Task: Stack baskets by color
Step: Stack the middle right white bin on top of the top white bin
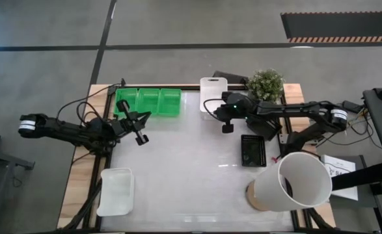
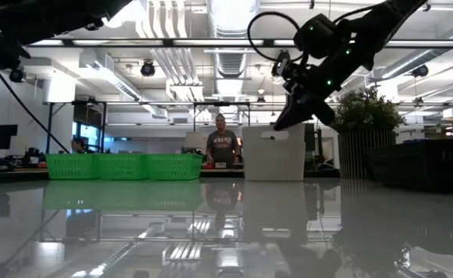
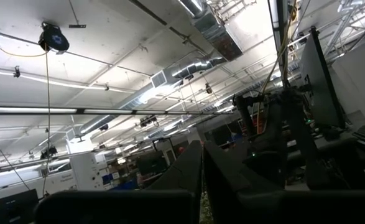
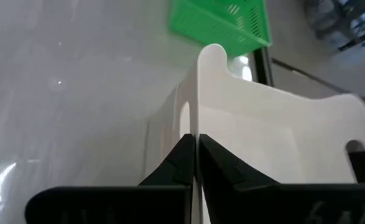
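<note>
On a glossy desk [image 1: 191,169], nearest the viewer, one white basket [image 1: 116,191] lies at the near left corner and a large white cylinder [image 1: 293,182] stands at the near right. Just beyond the cylinder sits a black basket [image 1: 253,150], right of centre. Farther back, the left end effector [image 1: 138,135] hangs with its fingers together, empty, just near of three green baskets [image 1: 148,102] set side by side in a row running left to right along the far edge. The right end effector [image 1: 226,125], fingers also together and empty, hovers just near of a second white basket [image 1: 212,91] at the far centre, so the right arm seems better placed to reach it.
</note>
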